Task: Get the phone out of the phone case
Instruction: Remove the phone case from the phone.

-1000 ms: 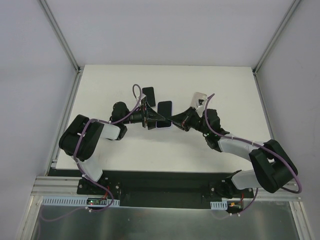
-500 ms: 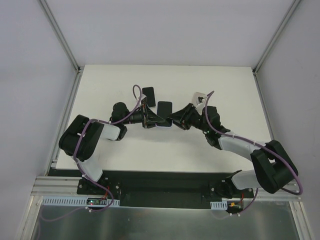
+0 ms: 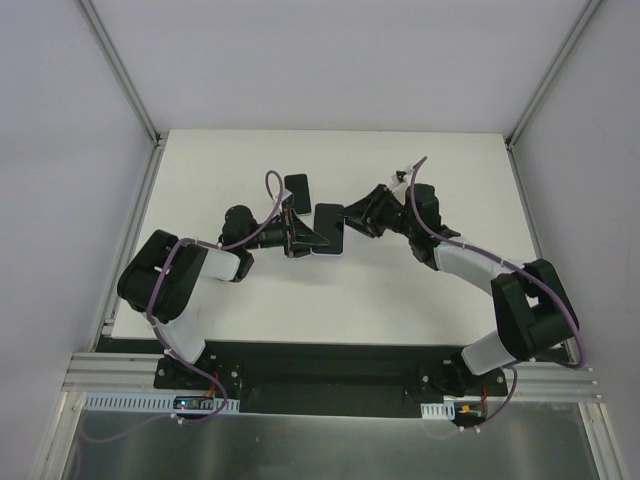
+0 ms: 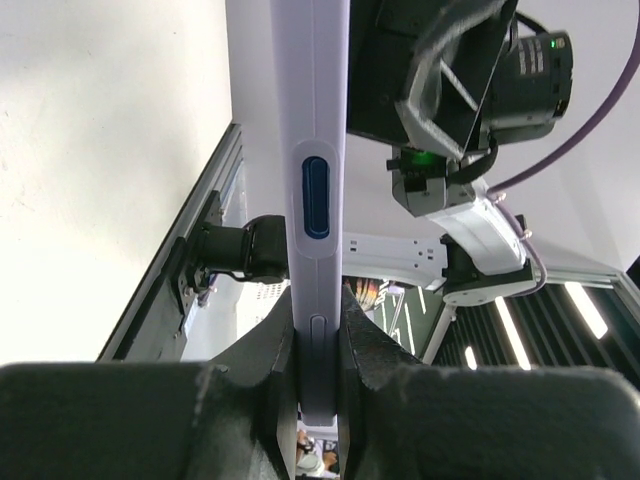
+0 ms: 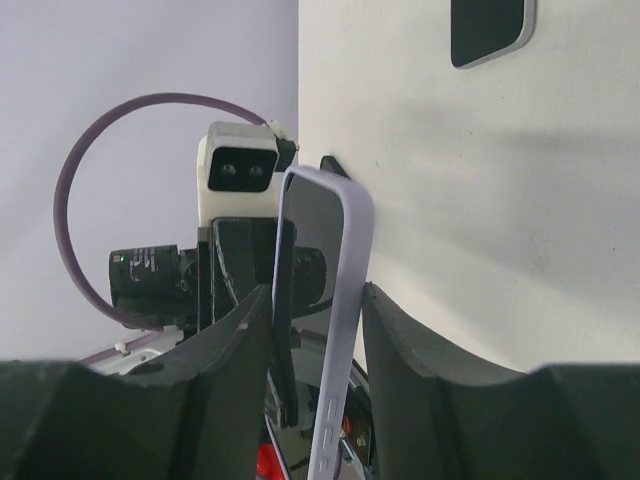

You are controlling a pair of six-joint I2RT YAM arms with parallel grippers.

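The phone in its lavender case (image 3: 328, 230) is held on edge above the white table (image 3: 460, 170) between both arms. My left gripper (image 3: 306, 238) is shut on the case's lower end; in the left wrist view the lavender side edge with its buttons (image 4: 316, 190) stands up between the fingers (image 4: 318, 322). My right gripper (image 3: 352, 219) is at the case's far right corner. In the right wrist view its fingers (image 5: 316, 300) close on the case (image 5: 340, 300): one touches the lavender back, the other a dark edge. Whether that edge is the phone lifting out is unclear.
A second dark phone (image 3: 297, 187) lies flat on the table behind the left gripper, and shows at the top of the right wrist view (image 5: 490, 25). Grey walls and metal rails surround the table.
My right gripper has moved left and back from beside the case and is closing on its far right corner. The left gripper has closed on the case, and the case has shifted slightly.
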